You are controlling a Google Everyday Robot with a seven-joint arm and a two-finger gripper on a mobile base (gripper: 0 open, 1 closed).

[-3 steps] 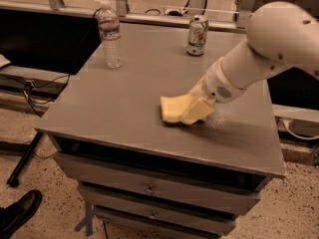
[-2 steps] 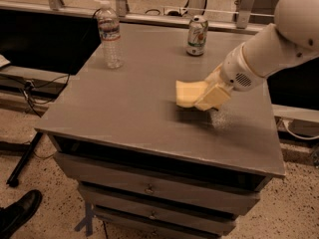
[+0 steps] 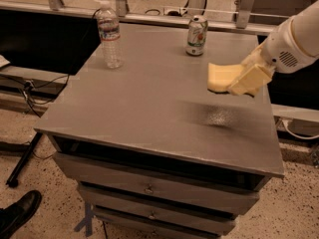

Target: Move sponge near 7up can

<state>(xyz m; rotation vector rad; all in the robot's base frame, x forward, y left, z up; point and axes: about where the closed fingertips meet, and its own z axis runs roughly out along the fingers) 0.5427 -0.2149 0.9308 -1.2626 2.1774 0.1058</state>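
The pale yellow sponge hangs in the air above the right part of the grey table, its shadow on the top below it. My cream-coloured gripper is shut on the sponge's right end, reaching in from the right on a white arm. The 7up can stands upright at the back of the table, a short way behind and left of the sponge.
A clear plastic water bottle stands upright at the back left of the table. Drawers sit under the tabletop. A black shoe is on the floor at bottom left. A rail runs behind the table.
My gripper has lifted the sponge off the table and carried it up and to the right, toward the back where the can stands.
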